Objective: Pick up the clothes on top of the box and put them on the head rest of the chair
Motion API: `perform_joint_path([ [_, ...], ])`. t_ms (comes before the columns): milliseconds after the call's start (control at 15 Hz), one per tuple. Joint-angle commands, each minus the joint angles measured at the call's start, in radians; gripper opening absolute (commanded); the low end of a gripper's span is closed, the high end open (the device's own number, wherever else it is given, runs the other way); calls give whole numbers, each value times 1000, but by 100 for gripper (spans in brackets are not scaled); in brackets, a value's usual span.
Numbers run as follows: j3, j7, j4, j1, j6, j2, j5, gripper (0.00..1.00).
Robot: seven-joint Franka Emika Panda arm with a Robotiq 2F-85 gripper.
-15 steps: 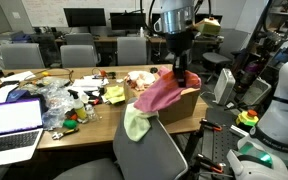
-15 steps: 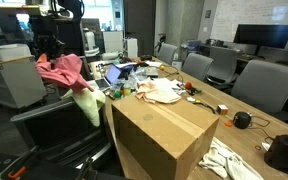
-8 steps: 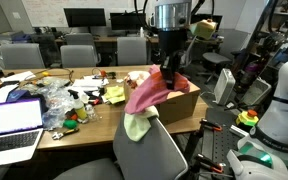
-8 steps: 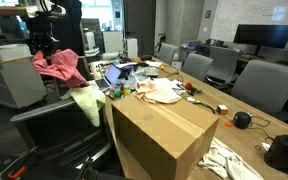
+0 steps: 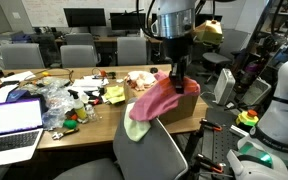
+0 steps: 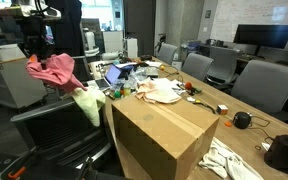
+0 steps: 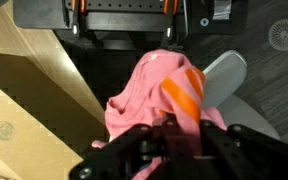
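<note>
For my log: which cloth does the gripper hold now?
The pink cloth, hanging from the gripper; the pale green cloth lies draped over the chair.

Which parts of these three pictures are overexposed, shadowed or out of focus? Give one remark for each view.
Wrist view: the black gripper at the bottom edge is dark and soft, while the crumpled pink cloth it holds is evenly lit. In an exterior view, the open laptop's white screen is blown out. In an exterior view, the bright window at the back glares.
</note>
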Motion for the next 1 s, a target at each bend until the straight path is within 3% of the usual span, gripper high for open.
perform_joint_path([
  [0, -4, -33, 3, 19, -68, -15, -29, 4],
  [733, 32, -22, 62, 35, -160, 54, -83, 4],
  [933, 41, -26, 82, 43, -132, 78, -86, 4],
])
